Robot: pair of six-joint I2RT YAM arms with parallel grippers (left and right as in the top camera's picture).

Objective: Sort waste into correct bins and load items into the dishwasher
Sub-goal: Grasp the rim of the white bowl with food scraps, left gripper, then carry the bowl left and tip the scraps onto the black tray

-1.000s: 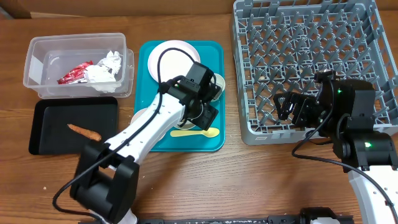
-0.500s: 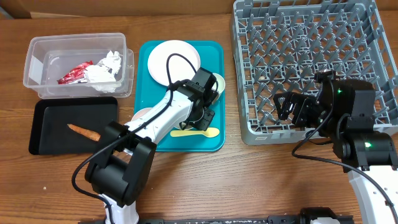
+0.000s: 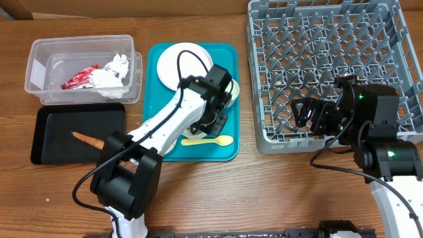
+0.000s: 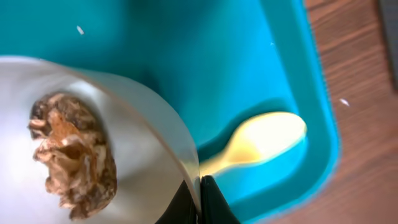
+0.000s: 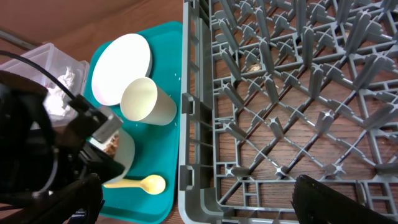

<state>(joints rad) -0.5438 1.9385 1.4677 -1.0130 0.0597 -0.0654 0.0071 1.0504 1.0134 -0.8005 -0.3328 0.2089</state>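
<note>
Near the centre of the overhead view, over the teal tray [image 3: 228,153], the left gripper [image 4: 200,198] is clamped on the rim of a small bowl [image 4: 143,143] that holds a brown food chunk [image 4: 71,155]. The pale yellow spoon [image 4: 261,140] lies on the tray just below the bowl. At the right, the right gripper [image 3: 303,114] hangs with its jaws spread wide and empty over the lower left part of the grey dish rack [image 3: 324,39], while the plate [image 3: 188,63] and the cup [image 5: 146,99] rest on the tray's upper part.

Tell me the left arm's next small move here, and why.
Likely lift the bowl toward the black tray: the left gripper pinches its rim, a brown food chunk sits inside, and the sausage lies in that tray.
</note>
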